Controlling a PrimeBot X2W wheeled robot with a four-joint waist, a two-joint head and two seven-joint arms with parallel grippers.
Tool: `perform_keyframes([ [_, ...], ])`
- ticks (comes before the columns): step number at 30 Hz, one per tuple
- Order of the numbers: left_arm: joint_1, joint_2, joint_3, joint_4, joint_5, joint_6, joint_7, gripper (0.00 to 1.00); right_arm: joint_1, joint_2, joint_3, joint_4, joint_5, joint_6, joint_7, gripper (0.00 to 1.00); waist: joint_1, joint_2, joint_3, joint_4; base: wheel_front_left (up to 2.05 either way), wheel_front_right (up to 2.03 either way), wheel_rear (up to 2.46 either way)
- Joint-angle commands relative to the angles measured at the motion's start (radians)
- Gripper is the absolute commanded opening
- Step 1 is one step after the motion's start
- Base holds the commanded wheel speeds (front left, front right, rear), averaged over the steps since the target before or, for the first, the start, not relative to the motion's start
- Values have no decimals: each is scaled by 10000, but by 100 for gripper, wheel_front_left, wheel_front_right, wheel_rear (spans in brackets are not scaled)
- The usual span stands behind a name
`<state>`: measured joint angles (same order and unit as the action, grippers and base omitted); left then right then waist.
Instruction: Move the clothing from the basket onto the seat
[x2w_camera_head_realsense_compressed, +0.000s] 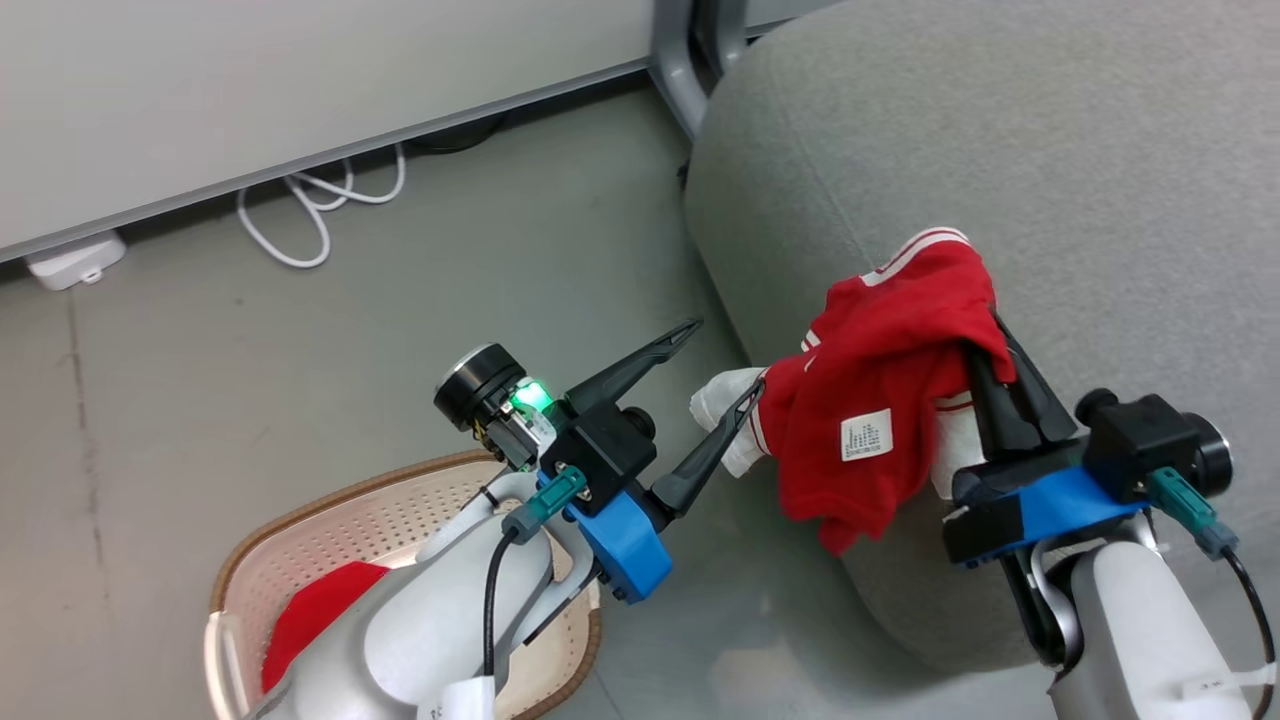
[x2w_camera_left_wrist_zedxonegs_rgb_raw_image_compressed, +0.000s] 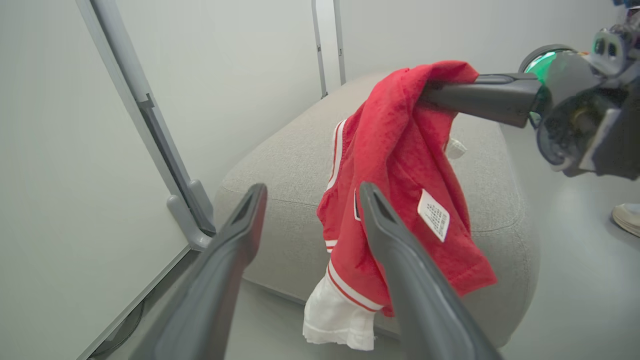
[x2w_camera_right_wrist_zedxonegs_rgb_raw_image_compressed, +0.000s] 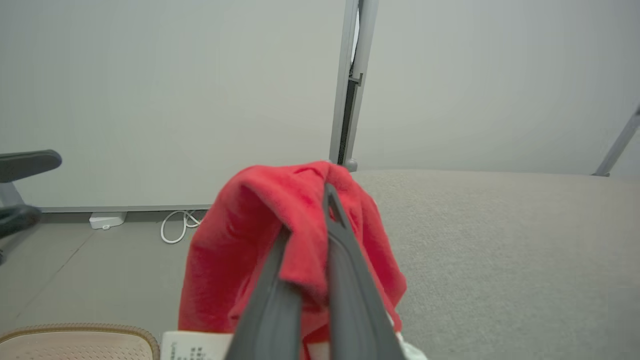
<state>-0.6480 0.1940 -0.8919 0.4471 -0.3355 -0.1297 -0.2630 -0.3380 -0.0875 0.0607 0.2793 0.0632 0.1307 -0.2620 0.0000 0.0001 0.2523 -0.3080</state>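
Observation:
My right gripper (x2w_camera_head_realsense_compressed: 985, 335) is shut on a red garment (x2w_camera_head_realsense_compressed: 880, 400) with white stripes and a white tag (x2w_camera_head_realsense_compressed: 866, 434). It holds the garment up at the left edge of the grey seat (x2w_camera_head_realsense_compressed: 1000, 150); the cloth drapes over its fingertips and hangs free. My left gripper (x2w_camera_head_realsense_compressed: 725, 358) is open just left of the garment with nothing between its fingers; its lower fingertip is by the white hem (x2w_camera_head_realsense_compressed: 722, 400). Another red piece (x2w_camera_head_realsense_compressed: 315, 615) lies in the cream basket (x2w_camera_head_realsense_compressed: 300, 525), partly behind my left forearm. The right wrist view shows red cloth (x2w_camera_right_wrist_zedxonegs_rgb_raw_image_compressed: 235, 250) pinched in the gripper (x2w_camera_right_wrist_zedxonegs_rgb_raw_image_compressed: 310, 220).
Grey floor lies between the basket and the seat. A white cable (x2w_camera_head_realsense_compressed: 310, 205) and a small white box (x2w_camera_head_realsense_compressed: 75, 260) sit by the wall at the back. A grey metal post (x2w_camera_head_realsense_compressed: 680, 70) stands at the seat's far left corner.

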Motion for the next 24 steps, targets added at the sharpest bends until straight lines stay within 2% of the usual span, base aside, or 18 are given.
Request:
perform_keyframes([
  [1, 75, 70, -22, -56, 38, -11, -27, 100, 157, 38, -108, -123, -27, 1, -45, 0, 0, -1, 60, -303, 0, 0, 0],
  [14, -113, 154, -28, -135, 59, -12, -27, 100, 713, 107, -623, -544, -91, 1, -45, 0, 0, -1, 81, -724, 0, 0, 0],
  [20, -292, 227, 100, -208, 111, -13, -27, 100, 44, 73, -640, -869, -188, 1, -45, 0, 0, -1, 392, -637, 0, 0, 0],
  [24, -565, 390, 241, -282, 205, -13, -27, 100, -1020, -3, -900, -1087, -149, 1, -45, 0, 0, -1, 953, -550, 0, 0, 0],
])
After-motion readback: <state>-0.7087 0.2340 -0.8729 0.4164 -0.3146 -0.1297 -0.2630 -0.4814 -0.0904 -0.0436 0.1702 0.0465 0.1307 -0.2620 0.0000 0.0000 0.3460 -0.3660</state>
